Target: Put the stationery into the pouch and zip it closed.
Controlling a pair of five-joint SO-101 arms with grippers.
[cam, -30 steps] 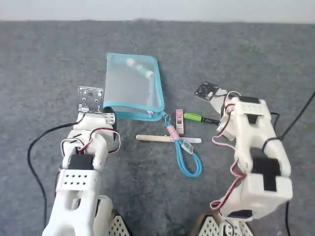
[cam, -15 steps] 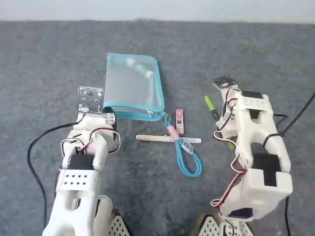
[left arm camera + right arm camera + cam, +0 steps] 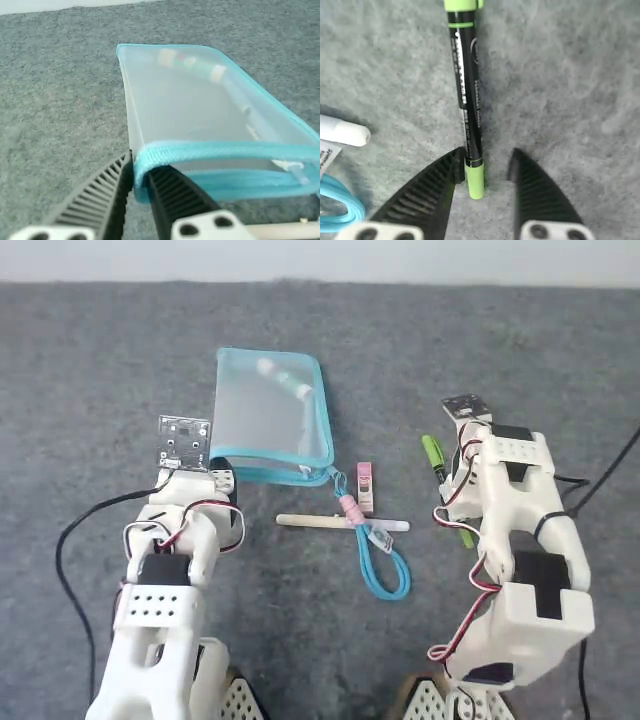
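Marker (image 3: 468, 100) now lengthwise inside narrowly open right hand (image 3: 486, 160); left hand (image 3: 139, 172) tight on pouch (image 3: 200, 105).

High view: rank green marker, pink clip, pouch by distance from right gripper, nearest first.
1. green marker, between the right gripper's open jaws.
2. pink clip, mid-table, left of the marker.
3. pouch, farthest, on the left side.

Translucent pouch (image 3: 265, 415) edged in teal — highlighter (image 3: 468, 90) lime with black barrel — table (image 3: 100, 360) speckled grey.
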